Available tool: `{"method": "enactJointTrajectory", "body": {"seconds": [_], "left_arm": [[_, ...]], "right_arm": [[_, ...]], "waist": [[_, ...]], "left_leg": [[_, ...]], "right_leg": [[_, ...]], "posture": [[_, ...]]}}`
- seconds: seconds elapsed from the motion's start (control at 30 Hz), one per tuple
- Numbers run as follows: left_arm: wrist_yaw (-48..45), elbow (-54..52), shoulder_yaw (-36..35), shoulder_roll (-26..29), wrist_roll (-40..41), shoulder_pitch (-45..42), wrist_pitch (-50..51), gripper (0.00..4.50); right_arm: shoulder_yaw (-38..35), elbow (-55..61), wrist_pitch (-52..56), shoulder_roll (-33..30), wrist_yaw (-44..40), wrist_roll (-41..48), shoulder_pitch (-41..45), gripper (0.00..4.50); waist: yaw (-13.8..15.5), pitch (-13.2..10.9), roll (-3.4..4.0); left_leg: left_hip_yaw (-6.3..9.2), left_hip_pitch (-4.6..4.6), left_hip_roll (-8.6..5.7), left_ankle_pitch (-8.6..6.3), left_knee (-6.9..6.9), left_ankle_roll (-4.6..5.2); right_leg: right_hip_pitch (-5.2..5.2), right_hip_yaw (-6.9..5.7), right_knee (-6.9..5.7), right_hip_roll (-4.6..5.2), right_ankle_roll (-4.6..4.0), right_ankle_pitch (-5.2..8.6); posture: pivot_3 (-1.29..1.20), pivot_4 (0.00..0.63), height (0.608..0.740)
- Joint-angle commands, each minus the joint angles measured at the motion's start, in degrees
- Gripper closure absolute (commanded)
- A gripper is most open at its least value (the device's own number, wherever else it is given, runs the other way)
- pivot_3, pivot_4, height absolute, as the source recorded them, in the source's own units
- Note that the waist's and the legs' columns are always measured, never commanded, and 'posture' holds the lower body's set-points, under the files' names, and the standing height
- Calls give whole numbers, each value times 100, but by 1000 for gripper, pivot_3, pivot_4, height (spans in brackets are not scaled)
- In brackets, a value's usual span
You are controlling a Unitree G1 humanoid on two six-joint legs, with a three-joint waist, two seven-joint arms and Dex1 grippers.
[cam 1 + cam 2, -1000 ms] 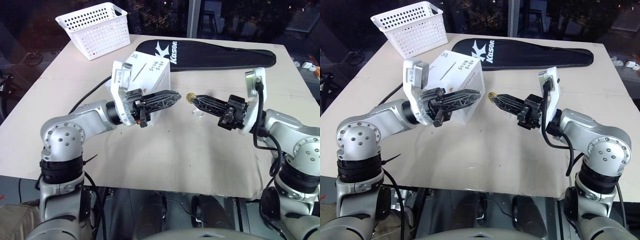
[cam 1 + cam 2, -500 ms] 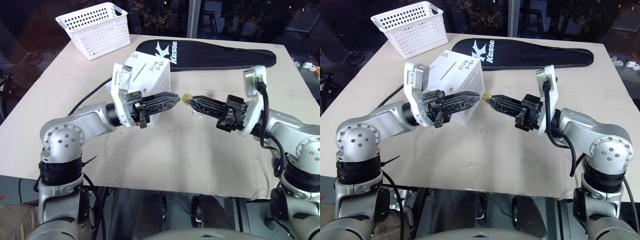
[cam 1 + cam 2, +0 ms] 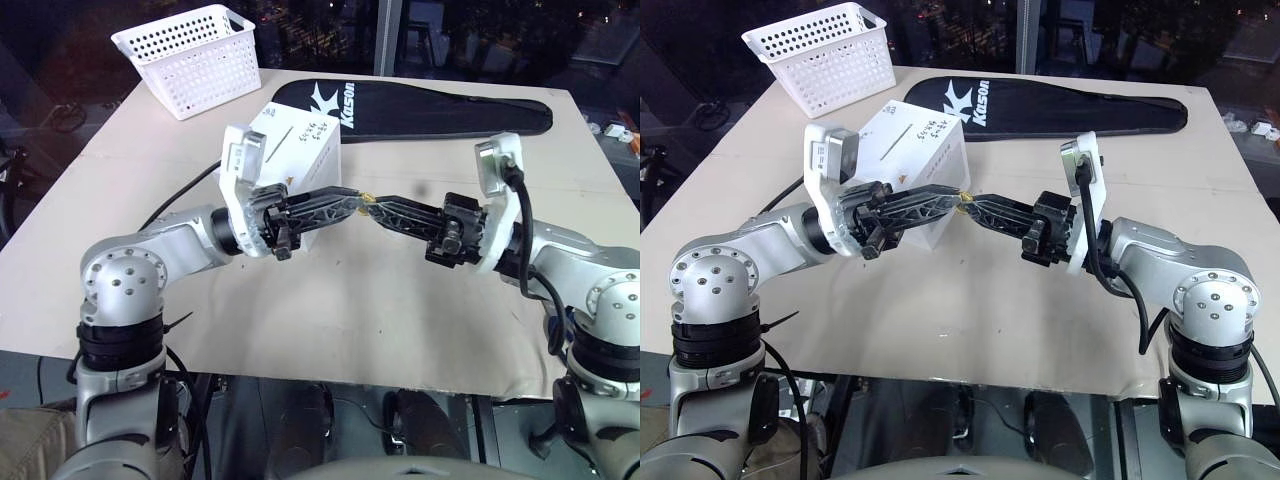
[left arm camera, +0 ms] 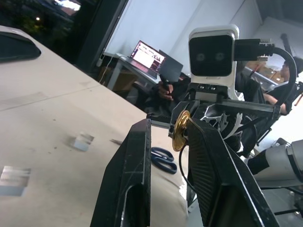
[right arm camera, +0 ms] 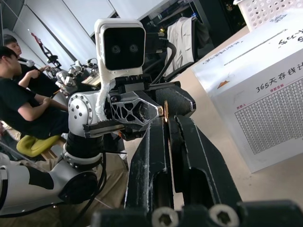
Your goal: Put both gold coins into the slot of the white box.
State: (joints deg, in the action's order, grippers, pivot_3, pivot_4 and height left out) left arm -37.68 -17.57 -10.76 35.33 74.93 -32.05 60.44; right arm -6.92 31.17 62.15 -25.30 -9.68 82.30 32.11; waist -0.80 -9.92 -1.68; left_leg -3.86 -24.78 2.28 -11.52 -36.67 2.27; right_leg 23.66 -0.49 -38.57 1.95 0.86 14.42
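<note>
Head views: tip to tip above the beige tabletop (image 3: 330,300), black-fingered left gripper (image 3: 352,203) and right gripper (image 3: 372,208), beside the white cardboard box (image 3: 300,150).
Left wrist: narrow gap, small shiny gold coin (image 4: 181,130) against one finger.
Right wrist: clamped on that coin.

The head's two eyes looked down and forward over the table (image 3: 330,300), each taking in both arms and the far basket (image 3: 195,55). Each wrist camera sat close behind its own fingers, sighting level along them, so each faced the other camera across the coin (image 4: 181,131).
</note>
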Motion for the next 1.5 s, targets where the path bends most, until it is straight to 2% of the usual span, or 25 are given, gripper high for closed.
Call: {"method": "enactJointTrajectory", "body": {"seconds": [0.03, 0.07, 0.1, 0.13, 0.17, 0.67, 0.73, 0.8, 1.0, 1.03, 1.23, 1.4, 1.5], "left_arm": [[-77, -299, -34, 74, 135, 45, -5, 3323], [-88, -318, -30, 82, 129, 67, -12, 3323], [-101, -330, -29, 90, 125, 86, -17, 3841], [-116, -355, -21, 97, 126, 107, -17, 3901], [-131, -371, -15, 104, 126, 126, -21, 4207], [-477, -372, 43, 214, 254, 297, 41, 4207], [-474, -359, 29, 219, 271, 288, 43, 4500], [-455, -352, 9, 219, 287, 286, 37, 4500], [-89, -209, -247, 227, 384, 231, -40, 4500], [-17, -205, -291, 237, 385, 223, -58, 4500], [713, -192, -644, 284, 184, 20, -343, 4500], [1945, 93, -667, 326, -974, -709, -840, 4500], [2715, 463, -437, 331, -1672, -1215, -711, 4500]], "right_arm": [[13, 173, -251, -61, -6, 266, 14, 4500], [27, 178, -274, -80, -2, 300, 10, 4500], [42, 181, -293, -92, 2, 323, 11, 4500], [48, 185, -311, -106, -4, 348, 10, 4500], [59, 183, -329, -109, -5, 374, 18, 4500], [350, 223, -554, -196, -21, 472, 36, 4500], [350, 219, -574, -239, -108, 489, 29, 3877], [353, 238, -572, -311, -183, 486, 5, 3061], [268, 278, -644, -641, -126, 233, -120, 252], [258, 316, -660, -729, -176, 143, -136, 113], [205, 684, -1076, -1377, -893, -1109, -254, 113], [73, 964, -1818, -2192, -1720, -2549, -468, 113], [-202, 944, -2213, -2425, -2067, -2937, -538, 113]], "waist": [[0, 0, 0], [0, 0, 0], [-1, 0, 0], [-1, 0, 0], [1, 0, 0], [3, 0, 0], [3, 0, 0], [4, 0, 0], [7, -1, -2], [8, -1, -1], [17, -1, -2], [58, -2, -4], [70, -3, -6]], "left_leg": [[0, 0, 0, 0, 0, 0], [0, 0, 0, 0, 0, 0], [0, 0, 0, 0, 0, 0], [0, 0, 0, 0, 0, 0], [0, 0, 0, 0, 0, 0], [1, 0, 1, 0, 0, 0], [0, 0, 1, 0, 0, 0], [0, -1, 0, 0, 0, 0], [2, -1, 1, 0, 0, 0], [2, -2, 1, 0, 0, 0], [2, -2, 0, 0, 0, 0], [6, -4, -3, 0, -1, 0], [3, -4, -4, 0, 0, 0]], "right_leg": [[0, 0, 0, 0, 0, 0], [0, 0, 0, 0, 0, 0], [0, 1, 0, 1, 0, 0], [0, 1, 0, 1, 0, 0], [0, 1, 0, 1, 0, 0], [0, 0, 1, 1, 0, 0], [0, 0, 2, 1, 0, 0], [0, 0, 3, 1, 0, 0], [0, -1, 4, 5, 1, 0], [0, -1, 4, 5, 0, 0], [0, -1, 6, 5, 14, 8], [-2, -5, 8, 1, 22, 12], [-3, -4, 14, 2, 23, 12]], "posture": [[0, 150, 740], [0, 150, 740], [0, 150, 740], [0, 150, 740], [0, 150, 740], [0, 150, 740], [0, 150, 740], [0, 150, 740], [0, 150, 740], [0, 150, 740], [0, 150, 740], [0, 150, 740], [0, 150, 740]]}}
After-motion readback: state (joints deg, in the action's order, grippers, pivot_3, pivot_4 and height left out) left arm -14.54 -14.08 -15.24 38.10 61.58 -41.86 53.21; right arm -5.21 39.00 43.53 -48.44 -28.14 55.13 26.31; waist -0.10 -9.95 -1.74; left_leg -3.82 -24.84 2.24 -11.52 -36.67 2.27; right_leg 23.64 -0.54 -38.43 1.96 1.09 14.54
